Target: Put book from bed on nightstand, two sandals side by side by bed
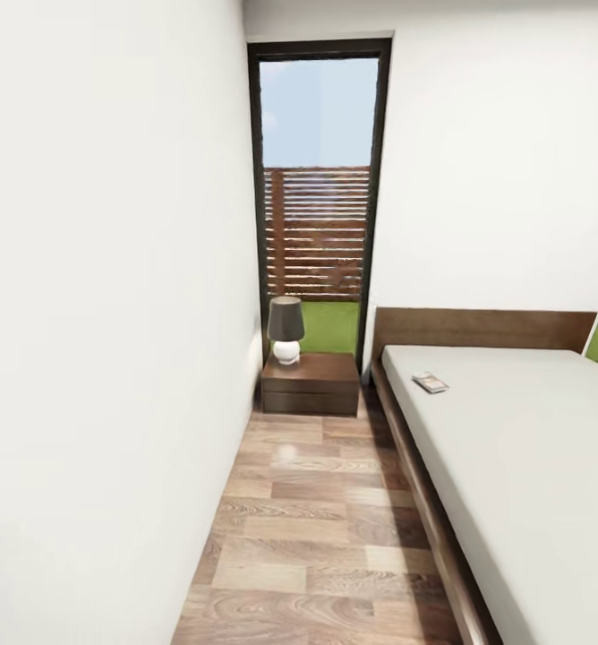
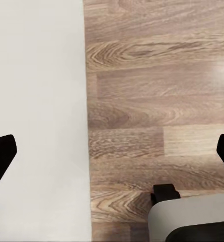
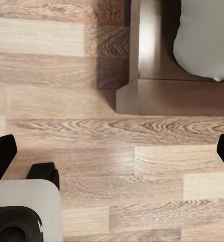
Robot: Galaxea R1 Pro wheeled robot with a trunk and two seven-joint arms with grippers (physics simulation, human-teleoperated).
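Observation:
The book [image 1: 431, 382], small and thin, lies on the bed [image 1: 532, 466] near its head end and close to the near side edge. Beside the brown headboard, the dark wood nightstand [image 1: 312, 399] stands against the far wall, left of the bed. The sandals are out of view. My left gripper [image 2: 113, 154] is open over wood floor where it meets a white wall, nothing between its fingers. My right gripper [image 3: 113, 154] is open over wood floor near a corner of the bed frame [image 3: 128, 96], also holding nothing.
A lamp [image 1: 286, 330] with a dark shade stands on the nightstand. A white wall [image 1: 111, 313] closes the left side, leaving a narrow strip of wood floor [image 1: 317, 520] between it and the bed. A tall window [image 1: 319, 197] rises behind the nightstand.

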